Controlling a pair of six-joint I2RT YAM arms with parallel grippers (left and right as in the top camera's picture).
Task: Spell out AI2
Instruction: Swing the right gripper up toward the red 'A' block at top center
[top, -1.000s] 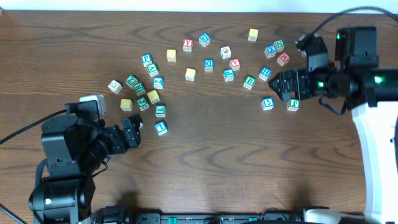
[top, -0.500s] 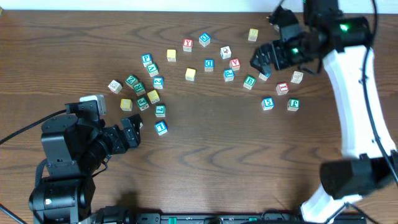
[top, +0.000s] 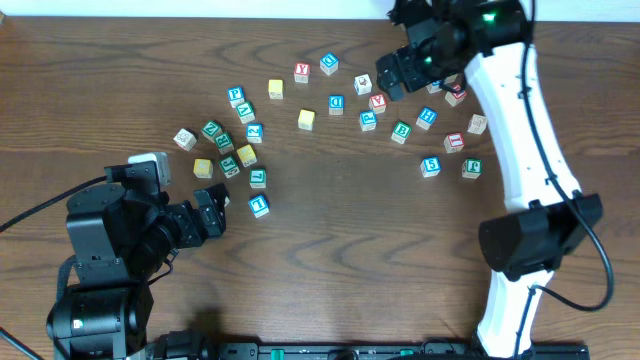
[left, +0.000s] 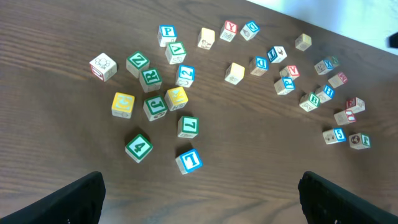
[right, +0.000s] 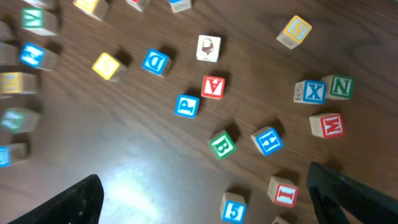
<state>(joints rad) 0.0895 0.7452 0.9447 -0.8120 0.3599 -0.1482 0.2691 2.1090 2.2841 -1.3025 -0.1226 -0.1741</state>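
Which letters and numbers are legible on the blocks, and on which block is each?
"A": red A block
"I": red I block
"M": red M block
"X": blue X block
"N": green N block
"B": green B block
"H": blue H block
"D": blue D block
"P": blue P block
"S": yellow S block
"4": green 4 block
Some other blocks: too blurred or small to read.

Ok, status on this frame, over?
Left gripper open, empty. Right gripper open, hovering near red A block. Nothing spelled yet. Blue block close beside it.

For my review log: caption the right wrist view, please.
Open right gripper over scattered letter blocks, red A near centre.
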